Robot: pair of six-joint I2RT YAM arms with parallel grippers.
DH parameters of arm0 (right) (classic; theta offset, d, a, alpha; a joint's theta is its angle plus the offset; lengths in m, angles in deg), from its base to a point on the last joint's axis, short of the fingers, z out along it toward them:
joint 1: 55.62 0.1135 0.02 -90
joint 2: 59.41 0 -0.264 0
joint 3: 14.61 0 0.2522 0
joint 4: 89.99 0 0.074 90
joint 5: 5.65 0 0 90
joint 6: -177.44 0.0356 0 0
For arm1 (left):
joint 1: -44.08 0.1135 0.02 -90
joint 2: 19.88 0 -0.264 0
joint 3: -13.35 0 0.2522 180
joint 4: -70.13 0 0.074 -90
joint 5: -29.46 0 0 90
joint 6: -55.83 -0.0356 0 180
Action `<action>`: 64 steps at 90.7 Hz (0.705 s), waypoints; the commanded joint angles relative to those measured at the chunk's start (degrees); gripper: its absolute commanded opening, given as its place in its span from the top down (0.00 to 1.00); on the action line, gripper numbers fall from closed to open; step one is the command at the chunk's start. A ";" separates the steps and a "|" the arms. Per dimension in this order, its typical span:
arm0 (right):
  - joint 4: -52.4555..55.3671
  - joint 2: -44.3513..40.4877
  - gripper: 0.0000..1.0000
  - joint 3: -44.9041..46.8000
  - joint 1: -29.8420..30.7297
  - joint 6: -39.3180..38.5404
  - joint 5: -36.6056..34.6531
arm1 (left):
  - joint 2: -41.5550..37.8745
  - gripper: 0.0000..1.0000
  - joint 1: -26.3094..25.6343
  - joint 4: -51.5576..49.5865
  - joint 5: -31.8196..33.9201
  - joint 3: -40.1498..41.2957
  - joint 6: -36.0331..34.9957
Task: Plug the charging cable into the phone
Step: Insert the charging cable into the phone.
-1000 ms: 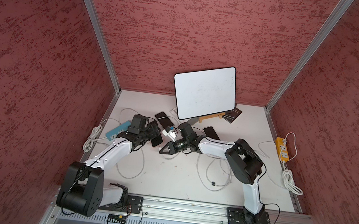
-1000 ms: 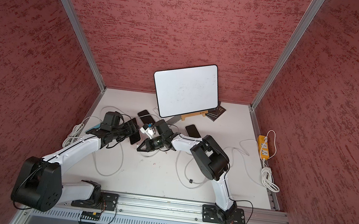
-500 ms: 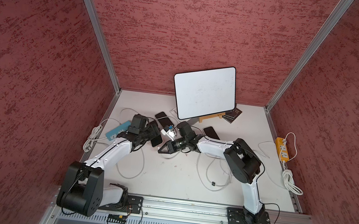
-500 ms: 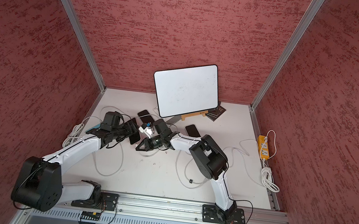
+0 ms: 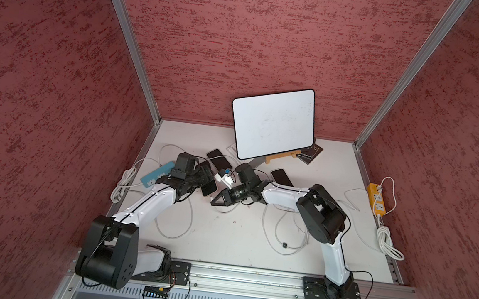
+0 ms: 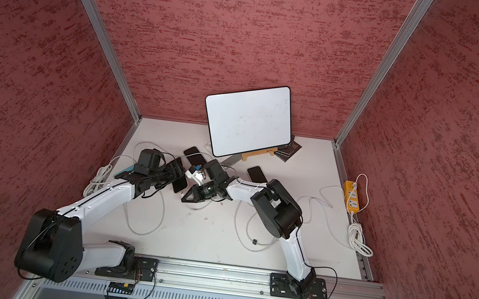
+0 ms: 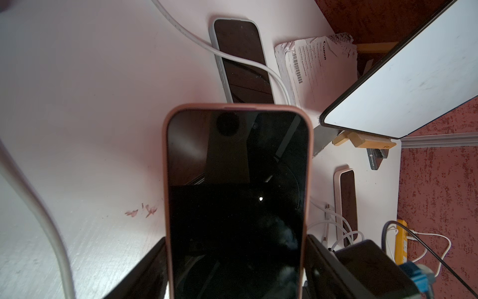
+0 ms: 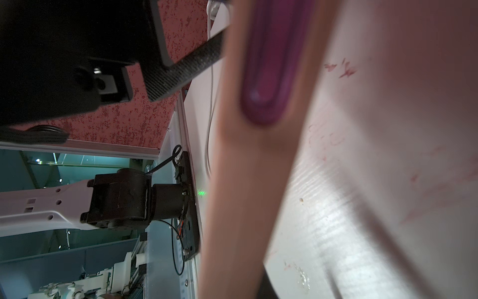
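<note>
The left claw (image 5: 207,181) grasps the phone (image 5: 210,188), axis eleven-to-five; the clenched right claw (image 5: 216,200) sits at its five-o'clock end.

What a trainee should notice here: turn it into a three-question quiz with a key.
1. True or false: the left gripper is clamped on the pink-cased phone.
2. The whiteboard rests on: A) a wooden stand; B) a stack of books; C) a cup.
3. What colour is the power strip nearest the left gripper?

Key: 1 true; 2 A; 3 blue.
</note>
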 commanded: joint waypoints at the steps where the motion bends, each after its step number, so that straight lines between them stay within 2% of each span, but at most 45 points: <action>1: -1.47 -1.08 1.00 -0.27 0.08 -0.18 1.63 | -0.02 1.00 -0.29 3.51 0.08 0.38 -0.52; 64: -2.76 -1.16 1.00 1.02 -1.36 1.81 0.12 | -0.53 1.00 -0.34 4.17 0.05 1.32 -0.58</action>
